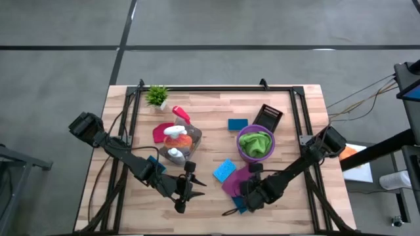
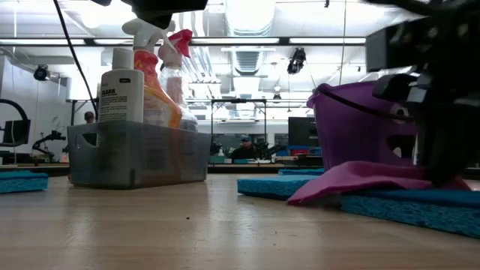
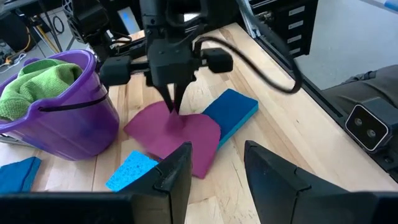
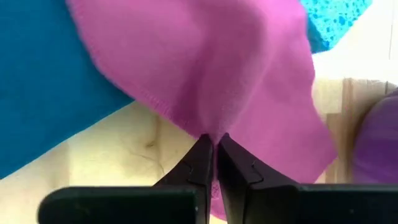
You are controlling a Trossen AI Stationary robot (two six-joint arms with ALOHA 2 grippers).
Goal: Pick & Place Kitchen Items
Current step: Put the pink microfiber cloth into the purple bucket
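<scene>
A magenta cloth lies on the table near the front, partly over a dark blue sponge. My right gripper stands over it, shut on the cloth. My left gripper is open and empty to the cloth's left, near the front edge. A lighter blue sponge lies flat beside the cloth. A purple bucket holds a green cloth. A grey bin holds an orange spray bottle and white-topped bottles, and a red cloth lies beside it. My right gripper pinches a small raised tuck of the magenta cloth between its two fingertips, at the cloth's edge. The fingers come from above, pointing down. The cloth lies slack, spread on the table and over the dark blue sponge.
A small green plant stands at the far left corner. Another blue sponge and a black object lie beyond the bucket. A black frame runs along the table's sides.
</scene>
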